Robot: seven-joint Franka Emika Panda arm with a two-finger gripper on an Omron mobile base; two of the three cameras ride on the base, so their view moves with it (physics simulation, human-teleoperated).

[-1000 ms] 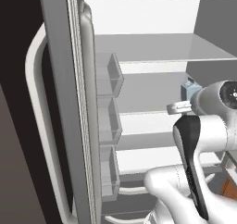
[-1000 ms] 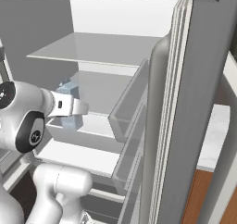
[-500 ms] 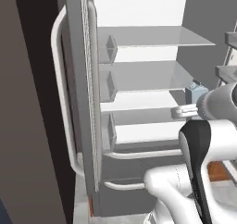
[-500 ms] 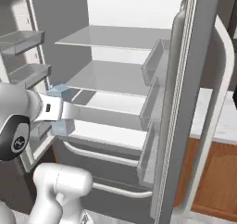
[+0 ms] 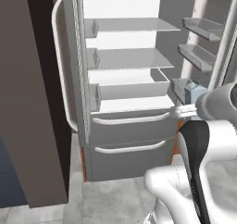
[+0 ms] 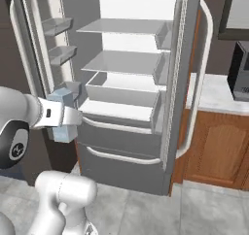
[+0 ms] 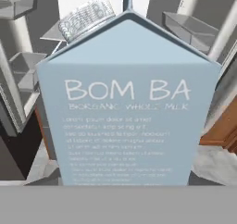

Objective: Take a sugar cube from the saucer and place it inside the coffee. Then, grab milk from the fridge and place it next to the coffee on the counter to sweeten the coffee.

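My gripper (image 6: 68,116) is shut on the milk (image 6: 62,97), a pale blue-grey gable-top carton, and holds it in the air in front of the open fridge (image 6: 121,132). In the left base view the milk (image 5: 193,91) shows just beyond the white hand, right of the fridge (image 5: 129,128) drawers. Seen from the hand, the milk (image 7: 127,112) stands close up, its printed face toward the camera, and it hides the fingertips. A stretch of the white counter (image 6: 214,95) lies right of the fridge. The saucer and the coffee are out of view.
Both fridge doors stand open: one with a long pale handle (image 5: 62,65) on the left, and one with clear bins (image 5: 203,33) on the right. A dark grey coffee machine (image 6: 240,71) sits on the counter above brown cabinets (image 6: 214,151). Grey floor lies before the fridge.
The whole picture has shifted: the base has backed away from the fridge, which now looks smaller and shows both doors. The milk has come out from the shelves, still held in my gripper.
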